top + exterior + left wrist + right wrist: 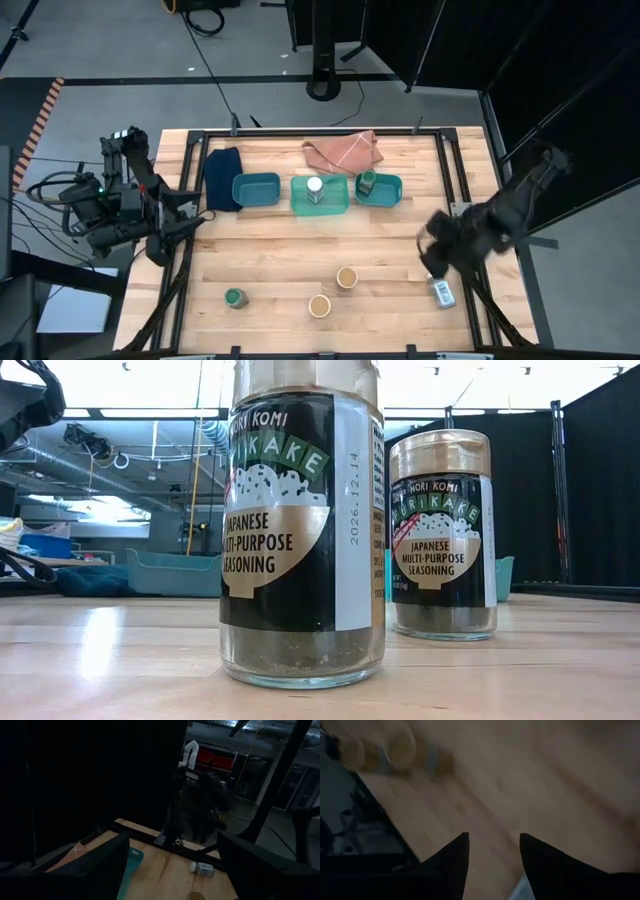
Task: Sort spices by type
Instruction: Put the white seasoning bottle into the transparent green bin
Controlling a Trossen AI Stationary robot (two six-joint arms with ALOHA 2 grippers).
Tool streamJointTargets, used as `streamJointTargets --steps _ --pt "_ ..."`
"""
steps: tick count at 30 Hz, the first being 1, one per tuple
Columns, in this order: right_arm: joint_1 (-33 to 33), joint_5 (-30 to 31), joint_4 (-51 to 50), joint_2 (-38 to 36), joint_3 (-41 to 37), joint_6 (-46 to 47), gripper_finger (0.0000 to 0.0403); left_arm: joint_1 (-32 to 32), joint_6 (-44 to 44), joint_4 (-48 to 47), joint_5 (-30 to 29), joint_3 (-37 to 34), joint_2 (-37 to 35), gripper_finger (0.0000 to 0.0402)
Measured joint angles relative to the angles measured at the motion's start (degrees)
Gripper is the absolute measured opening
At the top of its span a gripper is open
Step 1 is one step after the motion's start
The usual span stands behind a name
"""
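Six small jars show in the high view. A white-lidded jar (315,187) stands in the middle teal tray (337,209). A green-lidded jar (367,181) stands in the right tray (392,190). Two tan-lidded jars (346,277) (320,305) and a green-lidded jar (235,297) stand on the table near its near edge. The second white-lidded jar (441,291) lies on its side by the right edge. My right gripper (435,257) (492,842) hovers open just beyond that fallen jar, touching nothing. My left gripper (165,235) (172,837) waits open at the table's left edge.
The left teal tray (256,188) holds no jar. A dark blue cloth (222,178) lies left of it and a tan cloth (342,150) lies at the far edge. A black metal frame (455,200) runs around the table. In the low view the tan-lidded jars (300,530) (442,535) stand close to the camera.
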Motion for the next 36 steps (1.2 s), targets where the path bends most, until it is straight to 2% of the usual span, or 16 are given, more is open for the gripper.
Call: streamJointTargets --steps 6,12,17,23,32,36 --pt "12.3 -7.3 1.1 9.9 -1.9 22.7 0.0183 0.2 0.0 0.0 0.0 0.0 0.0 0.0308" --pt "15.9 -8.6 4.9 18.5 -1.9 34.2 0.0185 0.1 0.0 0.0 0.0 0.0 0.0 0.0308" --pt "14.3 -10.9 1.9 20.4 -1.9 35.7 0.0207 0.1 0.0 0.0 0.0 0.0 0.0 0.0308" --pt "10.8 -10.9 -2.0 18.1 -2.0 34.6 0.0254 0.1 -0.1 0.1 0.0 0.0 0.0 0.0308" --pt "7.1 -17.2 1.8 18.0 -7.9 32.0 0.0317 0.1 -0.1 0.0 0.0 0.0 0.0 0.0308" --pt "6.0 -17.7 6.5 18.0 -11.3 32.2 0.0331 0.1 0.0 0.0 0.0 0.0 0.0 0.0308"
